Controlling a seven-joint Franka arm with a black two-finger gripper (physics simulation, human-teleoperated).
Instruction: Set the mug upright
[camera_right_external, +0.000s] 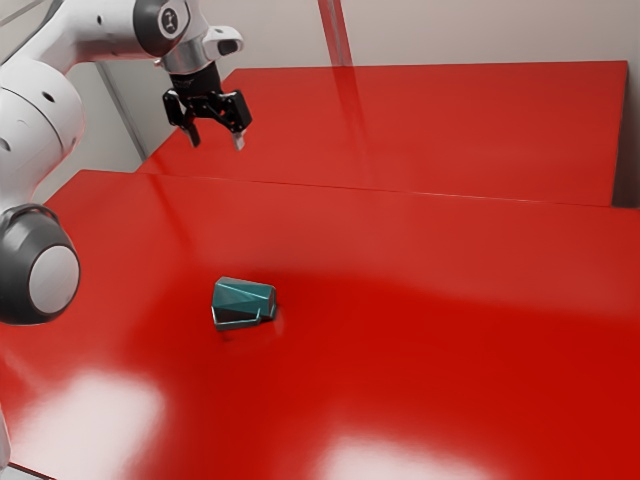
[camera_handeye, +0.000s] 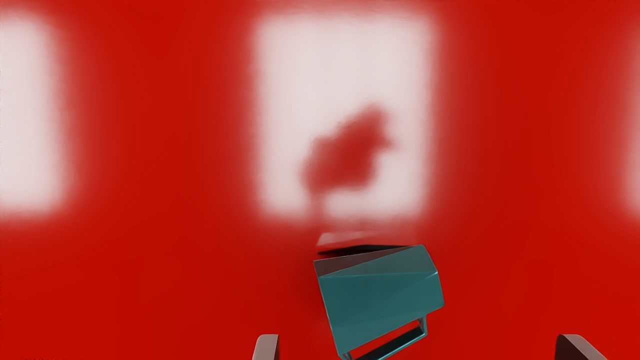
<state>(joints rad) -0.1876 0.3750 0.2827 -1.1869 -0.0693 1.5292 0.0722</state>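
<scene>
Arm, exterior view: arm (camera_right_external: 40, 105) comes in from the exterior view's left; hand is high, fingertips pointing down over the table (camera_right_external: 420, 400).
Gripper, exterior view: gripper (camera_right_external: 217, 143) has its fingers wide apart, nothing between them.
Mug, exterior view: mug (camera_right_external: 243, 301) lies on its side on the table, below the fingertips and well apart from them.
Fingers, wrist view: both tips in sight, a wide gap, no contact with the mug.
Mug, wrist view: body lies ahead of the gap, nearer the fingertip on its wider end's side; handle (camera_handeye: 395, 345) is on the side towards the gap. Which end is the mouth, cannot tell.
Alignment, judged: mug's length runs roughly from one finger's side to the other's; closing so would pinch end to end. Better to turn the hand until the fingers straddle the body, clear of the handle.
Lift, judged: descend open, close gently on the walls, raise enough for the rim to clear, tip until the base faces down, lower flat, then release.
Risk: slanted facets may let it roll or slip.
</scene>
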